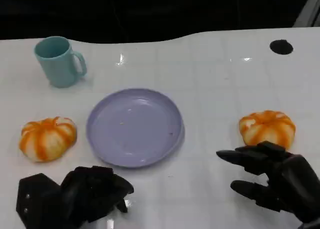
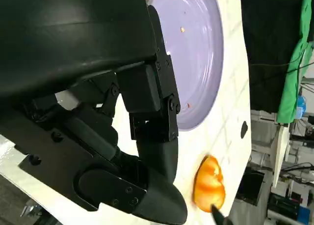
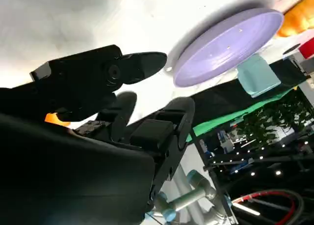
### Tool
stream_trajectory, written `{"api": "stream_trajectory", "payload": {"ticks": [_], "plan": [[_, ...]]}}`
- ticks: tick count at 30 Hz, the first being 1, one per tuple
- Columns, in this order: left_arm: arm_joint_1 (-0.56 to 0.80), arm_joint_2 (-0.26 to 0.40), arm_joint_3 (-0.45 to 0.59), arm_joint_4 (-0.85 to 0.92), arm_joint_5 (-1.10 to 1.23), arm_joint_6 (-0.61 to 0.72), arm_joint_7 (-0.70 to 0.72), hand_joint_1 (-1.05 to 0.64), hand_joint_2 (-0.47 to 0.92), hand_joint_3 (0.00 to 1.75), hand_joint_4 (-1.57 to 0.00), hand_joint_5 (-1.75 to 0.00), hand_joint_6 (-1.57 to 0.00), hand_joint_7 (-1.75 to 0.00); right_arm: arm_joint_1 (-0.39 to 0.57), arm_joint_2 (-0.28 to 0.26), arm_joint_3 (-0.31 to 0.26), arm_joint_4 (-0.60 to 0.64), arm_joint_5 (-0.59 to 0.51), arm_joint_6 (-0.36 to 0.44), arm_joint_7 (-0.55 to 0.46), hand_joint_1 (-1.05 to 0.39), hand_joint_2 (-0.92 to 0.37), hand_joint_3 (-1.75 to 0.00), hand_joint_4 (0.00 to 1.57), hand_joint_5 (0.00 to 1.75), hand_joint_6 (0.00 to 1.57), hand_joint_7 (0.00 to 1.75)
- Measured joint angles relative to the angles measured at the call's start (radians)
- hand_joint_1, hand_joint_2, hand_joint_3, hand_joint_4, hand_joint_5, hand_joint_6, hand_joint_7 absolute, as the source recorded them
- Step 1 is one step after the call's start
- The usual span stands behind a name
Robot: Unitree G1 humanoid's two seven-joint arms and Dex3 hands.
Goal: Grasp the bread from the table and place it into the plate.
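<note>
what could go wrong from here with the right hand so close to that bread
The right hand is open just short of the right bread; closing from there could push it away instead of grasping it. Carrying it over, the bread might clip the plate rim. A second bread sits left, so two targets exist.

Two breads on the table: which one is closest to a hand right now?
The bread right of the plate: the open right hand has its fingers just beside it. The other bread, left of the plate, lies farther from the left hand.
</note>
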Motion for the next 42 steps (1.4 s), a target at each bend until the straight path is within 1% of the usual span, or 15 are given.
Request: {"api": "stream_trajectory", "payload": {"ticks": [1, 4, 8, 12, 19, 22, 23, 26, 29, 33, 37, 42], "plan": [[0.0, 0.0, 0.0, 0.0, 0.0, 0.0, 0.0, -1.05, 0.63, 0.25, -0.89, -1.52, -1.52, -0.41, 0.0, -0.006, -0.002, -0.006, -0.01, 0.011, -0.002, -0.45, -0.92, -0.05, 0.28, 0.13, 0.42, 0.0], [0.0, 0.0, 0.0, 0.0, 0.0, 0.0, 0.0, -1.05, 0.63, 0.26, -0.89, -1.52, -1.51, -0.41, 0.0, -0.014, -0.013, -0.036, -0.022, 0.052, -0.002, -0.43, -0.9, -0.03, 0.22, 0.09, 0.35, 0.0], [-0.001, 0.0, 0.001, 0.005, 0.0, -0.002, 0.0, -1.05, 0.63, 0.26, -0.88, -1.52, -1.51, -0.41, 0.0, -0.024, -0.023, -0.076, -0.049, 0.112, -0.004, -0.38, -0.89, -0.02, 0.18, 0.07, 0.32, 0.0], [-0.003, 0.0, 0.001, 0.008, 0.0, -0.004, 0.0, -1.05, 0.64, 0.26, -0.88, -1.52, -1.52, -0.41, 0.0, -0.036, -0.027, -0.113, -0.056, 0.181, 0.019, -0.37, -0.91, -0.02, 0.15, 0.06, 0.3, 0.0], [-0.006, 0.0, 0.002, 0.013, -0.001, -0.008, 0.0, -1.05, 0.64, 0.26, -0.89, -1.52, -1.51, -0.41, -0.005, -0.055, -0.031, -0.16, -0.108, 0.321, 0.041, -0.4, -0.91, -0.04, 0.1, 0.05, 0.26, 0.0], [-0.006, 0.0, 0.002, 0.015, -0.001, -0.01, 0.0, -1.05, 0.63, 0.26, -0.89, -1.52, -1.51, -0.41, -0.013, -0.064, -0.031, -0.171, -0.12, 0.375, 0.072, -0.43, -0.92, -0.05, 0.09, 0.05, 0.26, 0.0], [-0.006, 0.0, 0.002, 0.015, -0.001, -0.01, 0.0, -1.05, 0.63, 0.26, -0.89, -1.52, -1.51, -0.41, -0.017, -0.065, -0.03, -0.172, -0.123, 0.392, 0.084, -0.44, -0.92, -0.09, 0.07, 0.05, 0.25, 0.0], [-0.007, 0.0, 0.002, 0.017, -0.001, -0.01, 0.0, -1.05, 0.63, 0.26, -0.89, -1.52, -1.51, -0.42, -0.032, -0.073, -0.022, -0.172, -0.138, 0.447, 0.132, -0.46, -0.91, -0.12, 0.06, 0.05, 0.25, 0.01], [-0.008, 0.0, 0.002, 0.017, -0.001, -0.011, 0.0, -1.05, 0.64, 0.26, -0.9, -1.52, -1.51, -0.42, -0.059, -0.081, -0.009, -0.163, -0.15, 0.485, 0.161, -0.47, -0.9, -0.12, 0.09, 0.08, 0.26, 0.01], [-0.008, -0.001, 0.001, 0.017, 0.0, -0.011, 0.0, -1.05, 0.64, 0.26, -0.89, -1.51, -1.51, -0.42, -0.107, -0.083, 0.018, -0.104, -0.165, 0.51, 0.166, -0.49, -0.89, -0.12, 0.1, 0.09, 0.27, 0.01], [-0.007, -0.001, 0.001, 0.016, 0.0, -0.011, 0.0, -1.05, 0.63, 0.26, -0.89, -1.52, -1.51, -0.42, -0.148, -0.082, 0.043, -0.046, -0.167, 0.545, 0.17, -0.46, -0.89, -0.12, 0.1, 0.11, 0.27, 0.01], [-0.007, -0.002, 0.001, 0.015, 0.0, -0.011, 0.0, -1.05, 0.63, 0.27, -0.89, -1.52, -1.51, -0.42, -0.197, -0.075, 0.075, 0.022, -0.165, 0.557, 0.173, -0.42, -0.87, -0.11, 0.09, 0.13, 0.28, 0.01]]}}
